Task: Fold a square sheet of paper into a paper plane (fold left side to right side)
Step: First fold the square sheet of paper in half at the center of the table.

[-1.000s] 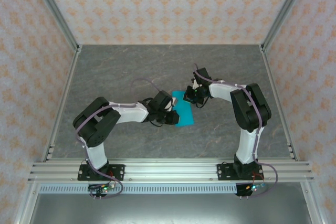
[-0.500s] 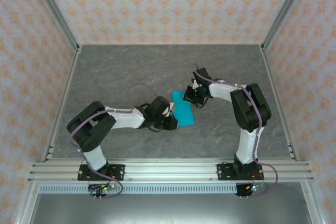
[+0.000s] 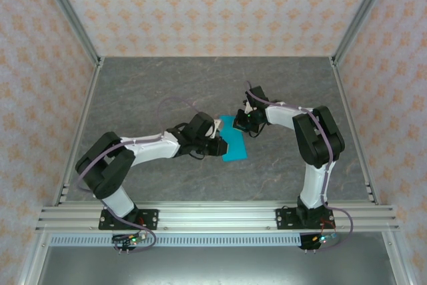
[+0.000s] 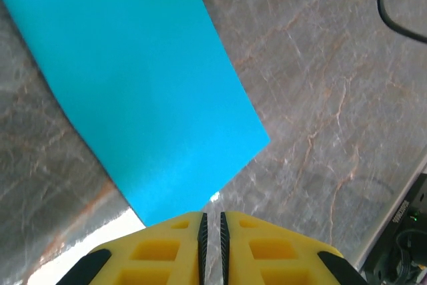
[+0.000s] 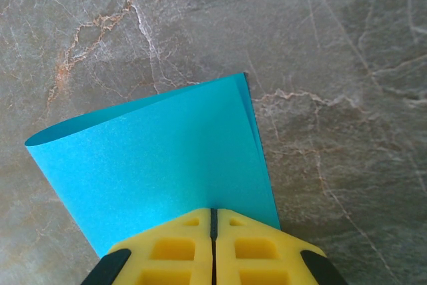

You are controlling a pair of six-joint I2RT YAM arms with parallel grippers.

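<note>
- The square sheet of paper (image 5: 160,158) is seen folded over on itself, spread just ahead of the right gripper (image 5: 213,210) on the grey table (image 5: 347,65).
- It is held down under the right fingers, which are pressed fully together; the rounded fold is seen left of them, the two loose edges to their right.
- The left gripper (image 4: 212,215) is set at a corner of the sheet, with only a thin slit left between its fingers; whether the corner is pinched cannot be told.
</note>
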